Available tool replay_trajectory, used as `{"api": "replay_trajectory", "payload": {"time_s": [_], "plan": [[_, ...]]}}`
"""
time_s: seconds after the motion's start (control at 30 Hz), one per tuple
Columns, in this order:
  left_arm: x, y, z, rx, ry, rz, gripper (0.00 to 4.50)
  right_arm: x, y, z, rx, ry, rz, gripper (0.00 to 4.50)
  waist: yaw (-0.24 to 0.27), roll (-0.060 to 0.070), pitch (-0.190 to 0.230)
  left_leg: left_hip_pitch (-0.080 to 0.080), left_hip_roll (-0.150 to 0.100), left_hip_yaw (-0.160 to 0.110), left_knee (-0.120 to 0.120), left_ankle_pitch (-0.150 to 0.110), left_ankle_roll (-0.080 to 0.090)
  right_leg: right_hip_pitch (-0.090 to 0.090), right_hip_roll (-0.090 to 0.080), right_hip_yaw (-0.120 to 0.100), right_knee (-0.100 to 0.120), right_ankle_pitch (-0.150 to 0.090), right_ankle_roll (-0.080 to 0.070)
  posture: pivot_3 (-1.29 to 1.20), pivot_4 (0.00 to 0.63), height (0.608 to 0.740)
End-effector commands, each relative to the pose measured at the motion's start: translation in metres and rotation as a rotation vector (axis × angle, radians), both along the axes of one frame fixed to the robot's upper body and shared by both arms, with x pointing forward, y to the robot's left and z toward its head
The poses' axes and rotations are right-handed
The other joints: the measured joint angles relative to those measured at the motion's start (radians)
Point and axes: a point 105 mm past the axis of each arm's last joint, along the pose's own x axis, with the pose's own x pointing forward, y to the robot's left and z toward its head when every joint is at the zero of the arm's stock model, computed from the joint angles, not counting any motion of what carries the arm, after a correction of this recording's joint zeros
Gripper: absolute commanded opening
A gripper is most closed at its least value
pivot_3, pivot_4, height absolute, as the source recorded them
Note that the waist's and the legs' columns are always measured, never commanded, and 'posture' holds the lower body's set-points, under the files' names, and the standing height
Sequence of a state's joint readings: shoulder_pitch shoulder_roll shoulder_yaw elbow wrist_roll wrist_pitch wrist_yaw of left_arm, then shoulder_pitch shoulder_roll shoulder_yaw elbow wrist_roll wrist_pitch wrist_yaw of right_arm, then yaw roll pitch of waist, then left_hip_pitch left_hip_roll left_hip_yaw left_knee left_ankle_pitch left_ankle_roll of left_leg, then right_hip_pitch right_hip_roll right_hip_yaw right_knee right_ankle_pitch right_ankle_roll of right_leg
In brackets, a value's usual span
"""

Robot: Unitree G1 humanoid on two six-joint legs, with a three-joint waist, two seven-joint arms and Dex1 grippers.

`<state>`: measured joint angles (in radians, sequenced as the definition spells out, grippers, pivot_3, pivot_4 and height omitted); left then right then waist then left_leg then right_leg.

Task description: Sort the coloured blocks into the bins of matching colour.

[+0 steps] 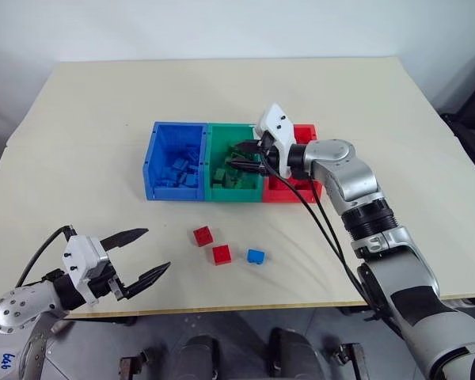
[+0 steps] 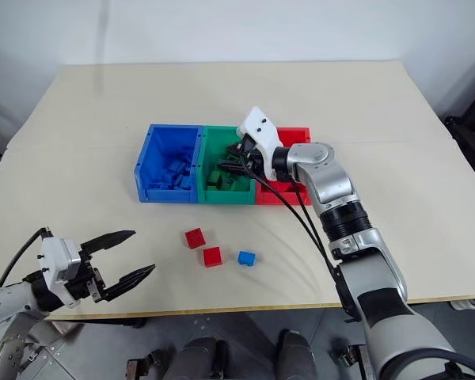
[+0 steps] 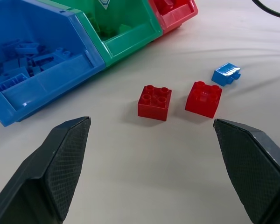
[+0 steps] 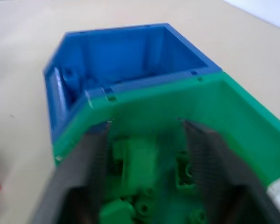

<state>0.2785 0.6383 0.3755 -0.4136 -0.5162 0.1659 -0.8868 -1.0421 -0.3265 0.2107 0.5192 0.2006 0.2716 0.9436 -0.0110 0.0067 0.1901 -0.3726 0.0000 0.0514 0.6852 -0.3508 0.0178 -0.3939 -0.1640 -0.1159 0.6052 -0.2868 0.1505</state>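
Left end effector [image 1: 139, 256] hangs low at the near edge of the surface [image 1: 79, 127], fingers spread wide and empty, facing the loose blocks. Just ahead lie two red blocks [image 1: 203, 235] [image 1: 221, 254] side by side, and a blue block [image 1: 256, 256] beside them. Further back, the joined bins: blue bin [image 1: 153, 158], green bin [image 1: 245, 194], red bin [image 1: 304, 131], blue and green already holding bricks. Right end effector [image 1: 245, 156] hovers over the green bin, fingers parted with green bricks beneath; whether one sits between them I can't tell. To drop cleanly, keep it centred above green, away from the shared walls.
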Motion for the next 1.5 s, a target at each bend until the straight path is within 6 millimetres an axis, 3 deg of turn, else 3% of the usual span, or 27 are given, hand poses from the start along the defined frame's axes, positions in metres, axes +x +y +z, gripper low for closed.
{"api": "replay_trajectory", "payload": {"time_s": [0.03, 0.1, 0.23, 0.37, 0.57, 0.67, 0.93, 1.1, 1.3, 1.43, 1.5], "plan": [[-0.004, -0.007, 0.012, -0.011, -0.030, -0.035, 4.50, -0.013, -0.018, 0.031, 0.081, -0.115, 0.069, 3.95, 0.000, 0.000, 0.000, 0.000, 0.000, 0.000, 0.000, 0.000, 0.000, 0.000, 0.000, 0.000, 0.000, 0.000, 0.000, 0.00, 0.150, 0.740], [0.000, -0.007, 0.013, 0.000, -0.036, -0.038, 4.50, -0.027, -0.037, 0.025, 0.097, -0.119, 0.127, 4.43, 0.005, 0.000, 0.000, 0.000, 0.000, 0.000, 0.000, 0.000, 0.000, 0.000, 0.000, 0.000, 0.000, 0.000, 0.000, 0.00, 0.150, 0.740], [0.011, 0.001, 0.015, 0.017, -0.042, -0.035, 4.50, -0.079, -0.081, 0.002, 0.133, -0.073, 0.280, 4.43, 0.017, -0.001, -0.001, 0.000, 0.000, 0.001, -0.001, 0.000, 0.000, 0.003, 0.000, -0.004, -0.003, 0.000, 0.000, 0.00, 0.150, 0.740], [0.020, 0.007, 0.013, 0.036, -0.010, -0.056, 4.50, -0.112, -0.130, -0.037, 0.039, 0.021, 0.209, 4.43, 0.015, -0.001, 0.000, 0.000, 0.000, 0.005, -0.001, 0.000, 0.000, 0.003, 0.000, -0.004, -0.004, 0.000, 0.000, 0.00, 0.150, 0.740], [0.034, -0.002, 0.013, 0.051, 0.007, -0.174, 4.50, -0.143, -0.181, -0.069, -0.102, 0.033, 0.076, 4.43, 0.010, -0.001, -0.001, 0.003, 0.002, 0.012, -0.001, 0.000, 0.000, 0.003, 0.000, -0.001, -0.004, 0.000, 0.001, 0.00, 0.150, 0.740], [0.041, -0.011, 0.013, 0.055, 0.007, -0.227, 4.50, -0.148, -0.193, -0.076, -0.116, 0.030, 0.026, 4.43, 0.009, -0.001, 0.000, 0.004, 0.002, 0.014, -0.001, 0.000, 0.000, 0.003, 0.000, 0.001, -0.003, 0.001, 0.001, 0.00, 0.150, 0.740], [0.046, -0.039, 0.020, 0.110, -0.018, -0.379, 4.50, -0.159, -0.177, -0.073, -0.096, 0.028, 0.054, 4.43, 0.013, -0.001, -0.001, 0.004, 0.002, 0.013, -0.001, 0.000, 0.000, 0.003, 0.001, 0.001, -0.003, 0.001, 0.001, 0.00, 0.150, 0.740], [0.040, -0.042, 0.020, 0.100, -0.045, -0.404, 4.50, -0.154, -0.136, -0.080, -0.139, 0.185, 0.099, 4.43, 0.009, -0.001, -0.001, 0.004, 0.002, 0.012, 0.000, 0.000, 0.000, 0.002, 0.001, 0.001, -0.003, 0.001, 0.001, 0.00, 0.150, 0.740], [0.030, -0.043, 0.014, 0.105, -0.031, -0.419, 4.50, -0.141, -0.087, -0.086, -0.173, 0.243, 0.140, 4.43, 0.013, -0.001, -0.001, 0.003, 0.002, 0.006, 0.000, 0.000, 0.000, 0.001, 0.001, 0.002, -0.003, 0.001, 0.001, 0.00, 0.150, 0.740], [0.025, -0.043, 0.012, 0.110, -0.035, -0.407, 4.50, -0.126, -0.072, -0.104, -0.308, 0.201, 0.102, 4.43, 0.017, -0.001, -0.001, 0.002, 0.001, 0.003, 0.001, 0.000, 0.000, 0.001, 0.000, 0.002, -0.003, 0.001, 0.001, 0.00, 0.150, 0.740], [0.022, -0.042, 0.011, 0.108, -0.034, -0.394, 4.50, -0.120, -0.061, -0.107, -0.285, 0.207, 0.080, 4.43, 0.020, -0.001, -0.001, 0.001, 0.000, 0.002, 0.001, 0.000, 0.000, 0.001, 0.000, 0.001, -0.003, 0.001, 0.001, 0.00, 0.150, 0.740]]}}
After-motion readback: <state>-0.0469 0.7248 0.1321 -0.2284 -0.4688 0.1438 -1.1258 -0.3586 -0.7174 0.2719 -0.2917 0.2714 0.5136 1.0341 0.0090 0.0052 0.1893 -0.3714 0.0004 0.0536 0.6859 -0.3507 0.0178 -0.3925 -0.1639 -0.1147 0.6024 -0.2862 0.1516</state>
